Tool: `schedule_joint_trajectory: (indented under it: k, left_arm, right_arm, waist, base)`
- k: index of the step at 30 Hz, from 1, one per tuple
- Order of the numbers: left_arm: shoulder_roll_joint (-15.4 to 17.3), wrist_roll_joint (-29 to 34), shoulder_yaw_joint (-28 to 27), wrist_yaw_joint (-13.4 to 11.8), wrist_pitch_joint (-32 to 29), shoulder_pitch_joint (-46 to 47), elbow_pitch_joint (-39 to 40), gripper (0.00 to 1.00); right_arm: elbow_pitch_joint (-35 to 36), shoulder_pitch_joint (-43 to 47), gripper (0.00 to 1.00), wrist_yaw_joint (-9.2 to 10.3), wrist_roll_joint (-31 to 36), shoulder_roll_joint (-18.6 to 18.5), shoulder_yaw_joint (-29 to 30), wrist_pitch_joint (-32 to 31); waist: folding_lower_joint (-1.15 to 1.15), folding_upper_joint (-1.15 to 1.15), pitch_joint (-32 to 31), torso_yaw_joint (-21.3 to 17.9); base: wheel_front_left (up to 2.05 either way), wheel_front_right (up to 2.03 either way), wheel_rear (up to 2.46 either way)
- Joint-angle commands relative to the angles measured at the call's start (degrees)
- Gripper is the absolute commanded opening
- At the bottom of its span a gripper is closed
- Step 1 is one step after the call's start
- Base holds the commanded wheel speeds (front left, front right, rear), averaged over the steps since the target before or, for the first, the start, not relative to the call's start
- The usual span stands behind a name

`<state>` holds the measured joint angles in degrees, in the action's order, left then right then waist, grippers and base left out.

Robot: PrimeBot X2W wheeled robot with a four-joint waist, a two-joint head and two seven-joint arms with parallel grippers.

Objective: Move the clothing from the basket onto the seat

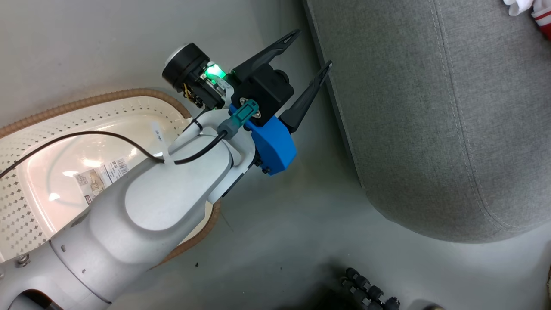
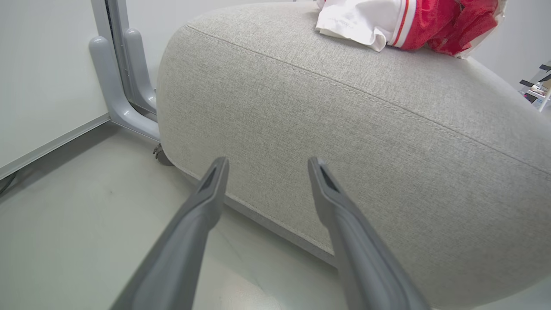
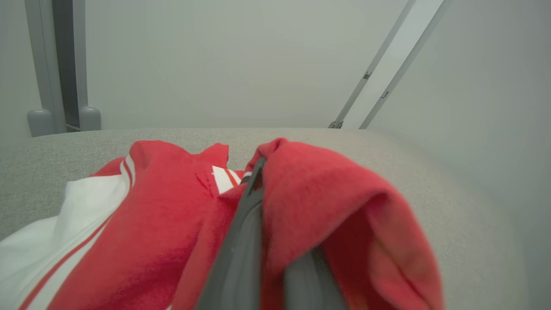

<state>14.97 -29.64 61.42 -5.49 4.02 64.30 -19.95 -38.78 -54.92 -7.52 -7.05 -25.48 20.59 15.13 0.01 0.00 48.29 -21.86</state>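
Note:
The cream basket [image 1: 107, 97] with its brown rim lies at the left under my left forearm, and its floor shows a paper label [image 1: 101, 176] and no garment. My left gripper [image 1: 313, 48] hangs open and holds nothing, just past the rim, over the floor. It points at the side of the grey seat [image 1: 430, 129]. From the left wrist, the open gripper [image 2: 267, 162] faces the seat [image 2: 344, 107], with red and white clothing [image 2: 430, 21] heaped on top. My right gripper [image 3: 269, 202] is shut on a red garment [image 3: 335, 206] above the seat [image 3: 452, 193], beside more clothing [image 3: 129, 224]. A corner of the clothing [image 1: 538, 10] peeks in at the upper right of the head view.
A grey metal frame leg [image 2: 116, 99] and a pale wall panel stand left of the seat. A small castor [image 2: 161, 155] sits under the seat's edge. Dark ribbed parts [image 1: 370, 292] lie on the floor near the bottom. A white slanted bar [image 3: 387, 64] crosses the wall behind the seat.

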Motion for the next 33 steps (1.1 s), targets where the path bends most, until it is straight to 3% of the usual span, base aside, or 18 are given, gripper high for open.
schedule_joint_trajectory:
  k: [1, 2, 3, 4, 17, 25, 33]
  left_arm:
    - [0.26, -0.28, 0.05, -0.35, -0.12, 0.30, 0.21, 1.00]
    - [0.30, -0.33, 0.03, -0.34, -0.07, 0.29, 0.19, 1.00]
    - [0.31, -0.37, 0.04, -0.42, 0.02, 0.28, 0.15, 1.00]
    - [0.23, -0.36, 0.07, -0.40, 0.17, 0.28, 0.12, 1.00]
    - [-1.66, -2.67, -0.19, -0.23, 4.20, -3.31, -2.31, 1.00]
    - [-2.33, -5.57, -2.13, -1.00, 8.67, -8.05, -5.07, 1.00]
    - [-2.27, -7.47, -8.43, -2.90, 11.21, -13.61, -6.27, 1.00]
  right_arm:
    - [-0.12, 0.68, 0.00, 0.06, 0.37, 0.60, 0.14, 0.02]
    - [-0.01, 0.91, 0.42, 0.06, 0.47, 0.92, 0.32, 0.02]
    - [0.36, 1.23, 0.55, 0.06, 0.57, 1.20, 0.53, 0.02]
    - [0.87, 1.53, 1.00, 0.07, 0.51, 1.52, 0.94, 0.02]
    - [9.05, 14.36, 1.00, 0.06, 0.37, 4.64, 1.69, 0.02]
    - [14.67, 21.16, 1.00, 0.07, 0.66, 4.59, -1.99, 0.02]
    - [21.96, 25.66, 1.00, 0.06, 0.72, 5.92, -7.55, 0.01]
  waist:
    - [-0.01, 0.00, -0.23, 0.00]
    - [-0.01, 0.00, -0.44, -0.04]
    - [-0.01, 0.00, -0.71, -0.06]
    - [-0.01, 0.00, -1.04, -0.03]
    - [-0.01, 0.00, -9.89, 0.76]
    - [-0.01, 0.00, -18.05, 1.03]
    - [-0.01, 0.00, -25.26, 3.93]
  base:
    - [0.00, 0.00, 0.00]
    - [0.00, 0.00, 0.00]
    - [0.00, 0.00, 0.00]
    - [0.00, 0.00, 0.00]
    - [0.00, 0.00, 0.00]
    - [0.00, 0.00, 0.00]
    - [0.00, 0.00, 0.00]
